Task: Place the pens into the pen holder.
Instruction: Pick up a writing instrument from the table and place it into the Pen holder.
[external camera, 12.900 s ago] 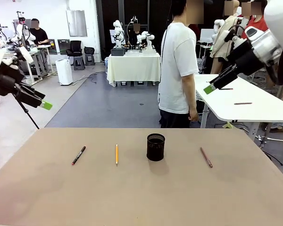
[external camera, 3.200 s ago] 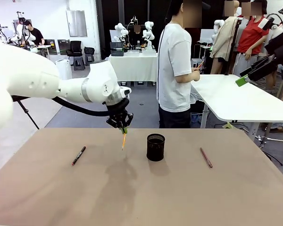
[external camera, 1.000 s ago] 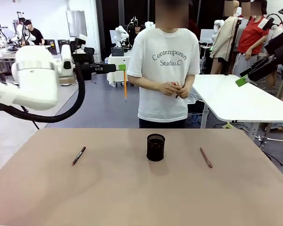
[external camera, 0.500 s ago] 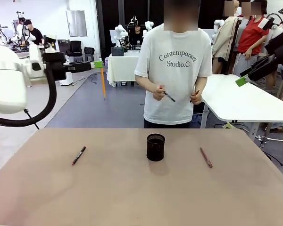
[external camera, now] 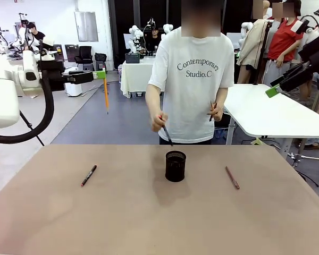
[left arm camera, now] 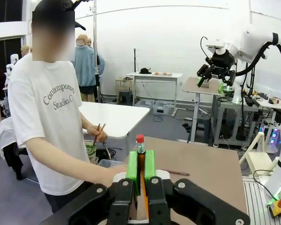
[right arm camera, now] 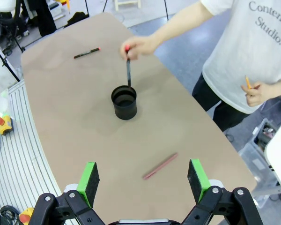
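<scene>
The orange pencil [external camera: 106,94] hangs point-down from the left gripper [external camera: 100,75], whose green pads are pinched narrowly on its upper end, just under the red eraser. The pen holder [external camera: 175,166] stands on the table [external camera: 149,228], well below this gripper and off to its right, so the pencil has a long way to travel.

The person's hand [external camera: 158,121] holds a dark pen [external camera: 166,137] right over the holder's mouth, exactly where the pencil must go. Whether that pen's tip is already inside is hard to tell from these views. If the arm comes in now, the gripper or the pencil's point could strike the hand.

Held by one end, the pencil may swing or slip on the way and hit the rim instead of the opening. The holder looks light and shorter than the pens, so a slanted drop could tip it.

The black pen with red ends [external camera: 89,175] lies on the table far below the left gripper. The reddish-brown pen [right arm camera: 160,165] lies beneath the right gripper [right arm camera: 143,174], which hangs high, spread wide and empty.
</scene>
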`<state>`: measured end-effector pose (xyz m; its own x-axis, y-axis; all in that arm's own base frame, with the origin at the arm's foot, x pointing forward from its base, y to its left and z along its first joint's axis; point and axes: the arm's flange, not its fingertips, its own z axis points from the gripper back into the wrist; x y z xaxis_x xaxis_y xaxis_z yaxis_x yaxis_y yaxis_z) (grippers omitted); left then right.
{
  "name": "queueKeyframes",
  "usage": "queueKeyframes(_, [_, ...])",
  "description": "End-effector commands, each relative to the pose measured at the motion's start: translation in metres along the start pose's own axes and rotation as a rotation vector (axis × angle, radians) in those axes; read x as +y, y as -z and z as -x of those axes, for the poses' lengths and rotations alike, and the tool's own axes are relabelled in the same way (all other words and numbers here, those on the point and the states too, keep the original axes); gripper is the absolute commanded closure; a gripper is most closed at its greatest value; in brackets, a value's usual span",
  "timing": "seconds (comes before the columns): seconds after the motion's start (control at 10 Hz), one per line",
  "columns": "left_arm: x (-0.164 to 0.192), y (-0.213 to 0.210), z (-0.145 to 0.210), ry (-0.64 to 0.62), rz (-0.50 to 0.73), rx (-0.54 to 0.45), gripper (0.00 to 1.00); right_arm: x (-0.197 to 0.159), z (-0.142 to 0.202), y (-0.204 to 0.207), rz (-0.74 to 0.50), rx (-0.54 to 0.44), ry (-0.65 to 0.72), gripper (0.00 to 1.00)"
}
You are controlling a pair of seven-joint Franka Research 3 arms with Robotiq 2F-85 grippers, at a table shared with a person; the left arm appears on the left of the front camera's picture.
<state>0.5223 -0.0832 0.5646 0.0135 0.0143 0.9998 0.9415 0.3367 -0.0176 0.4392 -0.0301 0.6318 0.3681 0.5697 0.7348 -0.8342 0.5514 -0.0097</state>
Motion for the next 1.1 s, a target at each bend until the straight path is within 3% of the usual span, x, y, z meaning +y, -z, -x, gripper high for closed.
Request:
queueKeyframes(0.0, [-0.0007,-0.0006,-0.0010,0.037,-0.010,0.012,1.00,-0.0002,-0.0014,-0.0007,-0.003,-0.008,-0.003,0.00])
queueKeyframes(1.0, [0.0003,-0.0004,0.0000,0.004,-0.002,0.004,1.00,-0.0002,-0.0014,-0.0007,-0.003,-0.008,-0.003,0.00])
